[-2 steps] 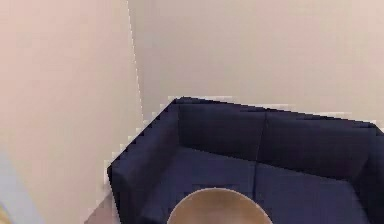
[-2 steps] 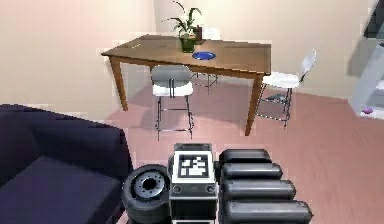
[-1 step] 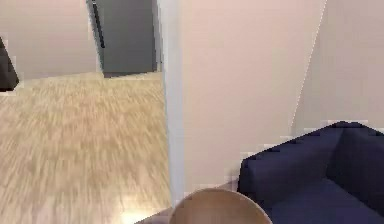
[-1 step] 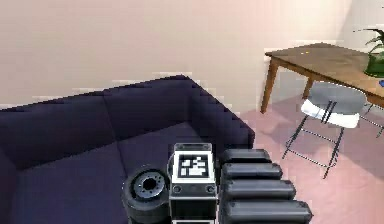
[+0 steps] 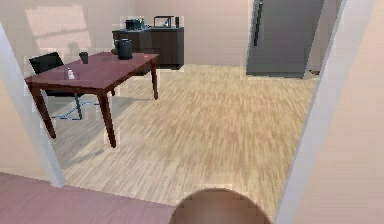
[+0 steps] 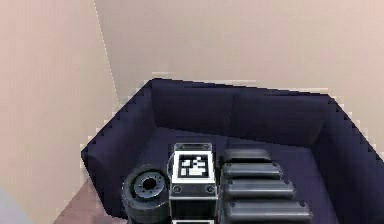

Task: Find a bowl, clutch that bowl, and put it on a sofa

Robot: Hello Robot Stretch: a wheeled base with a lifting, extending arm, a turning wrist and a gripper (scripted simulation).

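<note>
Sofa [image 6: 240,115] behind fingers [image 6: 147,190], hold unclear; table [image 5: 100,72], chair [image 5: 47,63], dark cabinet [image 5: 160,42] across wooden floor [image 5: 220,120]

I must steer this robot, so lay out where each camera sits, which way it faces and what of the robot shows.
Forward view: on the robot, facing ahead and slightly down through a doorway at a red-brown table; brown rounded shape at bottom edge, unidentified.
Arm side view: on the body, facing sideways at a dark blue sofa; the arm's dark bar and white marker show.
Shared: pale walls, no matching object.
</note>
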